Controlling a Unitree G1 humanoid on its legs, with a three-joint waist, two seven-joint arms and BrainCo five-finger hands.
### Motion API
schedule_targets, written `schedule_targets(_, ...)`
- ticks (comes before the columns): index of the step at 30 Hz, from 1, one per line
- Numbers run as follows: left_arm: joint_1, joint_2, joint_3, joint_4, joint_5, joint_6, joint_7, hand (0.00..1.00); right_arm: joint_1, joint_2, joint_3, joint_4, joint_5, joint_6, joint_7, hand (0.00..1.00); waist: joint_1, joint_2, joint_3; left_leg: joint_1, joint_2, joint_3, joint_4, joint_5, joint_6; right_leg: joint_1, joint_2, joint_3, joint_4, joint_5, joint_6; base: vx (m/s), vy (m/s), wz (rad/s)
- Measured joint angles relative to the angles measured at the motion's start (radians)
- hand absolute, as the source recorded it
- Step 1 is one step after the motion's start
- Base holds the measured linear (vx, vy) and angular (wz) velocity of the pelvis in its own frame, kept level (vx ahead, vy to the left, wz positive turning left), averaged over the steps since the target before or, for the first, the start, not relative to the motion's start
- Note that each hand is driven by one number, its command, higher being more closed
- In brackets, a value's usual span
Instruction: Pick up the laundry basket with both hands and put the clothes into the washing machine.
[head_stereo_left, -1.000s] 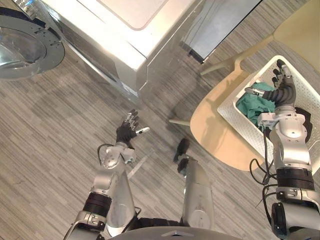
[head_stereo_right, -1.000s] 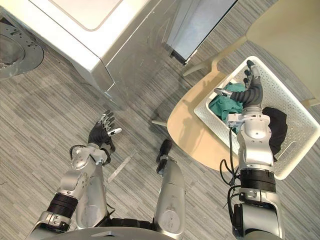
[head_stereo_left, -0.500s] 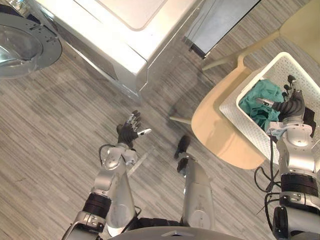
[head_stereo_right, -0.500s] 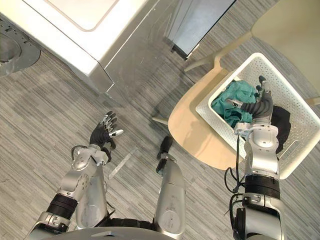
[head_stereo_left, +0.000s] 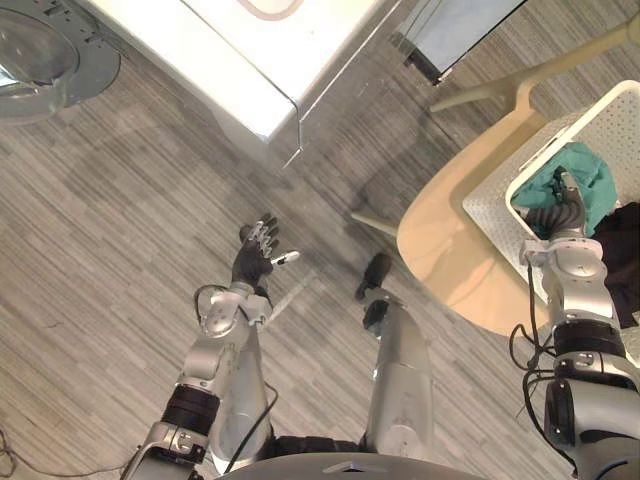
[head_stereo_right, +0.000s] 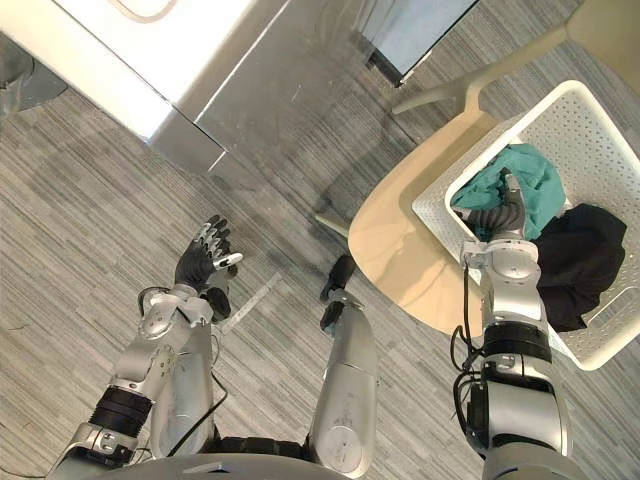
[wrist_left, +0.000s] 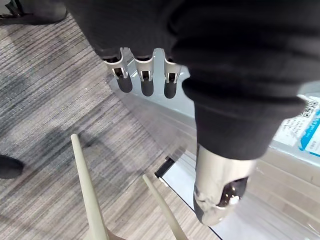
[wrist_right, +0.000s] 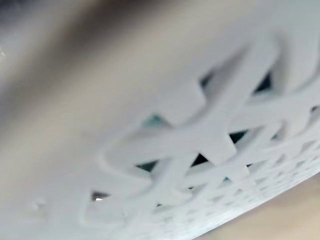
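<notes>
— At far left, the washing machine is seen with its round door swung open over the wood-grain floor.
— And the left hand?
— Held out above the floor, well apart from everything, fingers straight and spread, nothing gripped.
— Further right?
— A pale chair is found, and the white laundry basket is set on its seat, with a green garment and a black garment heaped inside.
— The right hand?
— It is placed at the basket's near rim, by the green garment; whether it is closed on anything cannot be told.
</notes>
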Motion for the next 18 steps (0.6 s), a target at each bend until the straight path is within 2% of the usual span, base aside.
schedule_targets(8,-0.011,-0.007,-0.001,-0.002,-0.095,-0.026,0.02,0.0,-0.126,-0.112,0.105,0.114,-0.042,-0.001,-0.013,0.0,-0.009,0.0,0.0,-0.036,-0.03,0.001,-0.042,0.03,-0.005,-0.082,-0.038,0.009,0.067,-0.034,-0.004,-0.06,-0.048,0.1)
schedule_targets(9,-0.013,-0.012,-0.001,-0.002,-0.098,-0.029,0.021,0.0,-0.141,-0.125,0.124,0.137,-0.053,-0.001,-0.012,1.0,-0.01,0.001,0.0,-0.036,-0.038,-0.001,-0.048,0.038,-0.005,-0.09,-0.044,0.009,0.079,-0.04,-0.006,-0.04,-0.042,0.16)
schedule_targets(14,-0.02,-0.044,-0.001,-0.001,-0.114,-0.031,0.023,0.0,-0.203,-0.155,0.184,0.249,-0.077,0.001,-0.011,1.0,-0.009,0.002,-0.001,-0.048,-0.042,-0.021,-0.047,0.044,-0.011,-0.099,-0.051,0.002,0.11,-0.052,-0.01,-0.04,-0.047,0.1)
schedule_targets(18,-0.022,-0.072,0.0,-0.001,-0.116,-0.031,0.024,0.0,-0.204,-0.154,0.184,0.271,-0.068,0.002,-0.014,1.0,-0.002,0.003,-0.002,-0.048,-0.043,-0.025,-0.046,0.044,-0.012,-0.098,-0.056,-0.001,0.122,-0.055,-0.01,-0.04,-0.04,0.07)
